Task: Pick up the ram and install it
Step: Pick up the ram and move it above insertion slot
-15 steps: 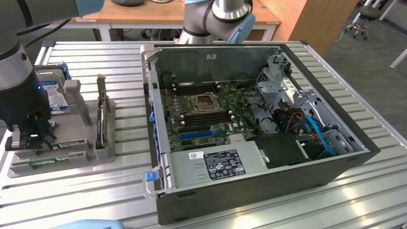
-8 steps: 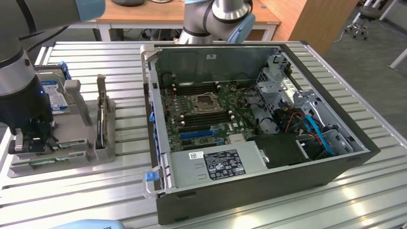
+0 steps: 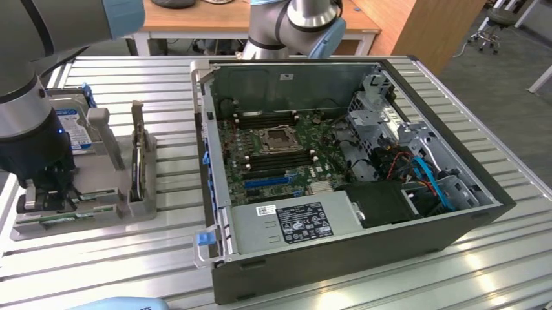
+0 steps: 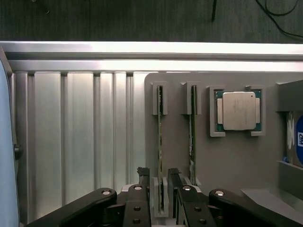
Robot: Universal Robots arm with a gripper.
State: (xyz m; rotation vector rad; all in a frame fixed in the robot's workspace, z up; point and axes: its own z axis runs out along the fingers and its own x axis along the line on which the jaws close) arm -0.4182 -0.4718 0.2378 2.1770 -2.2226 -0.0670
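The ram (image 4: 160, 137) is a thin green stick standing on edge in a slot of the grey holder (image 4: 227, 161). My gripper (image 4: 158, 172) is open, and its two black fingers (image 4: 143, 176) stand on either side of the stick's near end, with a small gap on each side. A second green stick (image 4: 192, 132) stands in the neighbouring slot, outside the fingers. In the exterior view my gripper (image 3: 48, 194) hangs low over the holder (image 3: 95, 200) at the exterior view's left. The open computer case (image 3: 216, 194) lies to the right, showing its motherboard (image 3: 276, 152) and dark memory slots.
A square silver processor (image 4: 239, 109) sits in a recess of the holder beside the sticks. A hard drive with a blue label (image 3: 79, 132) stands in the far part of the holder. Everything rests on a ribbed aluminium table (image 3: 172, 84). Blue cables (image 3: 431, 181) and a power supply (image 3: 293, 223) fill the case's near side.
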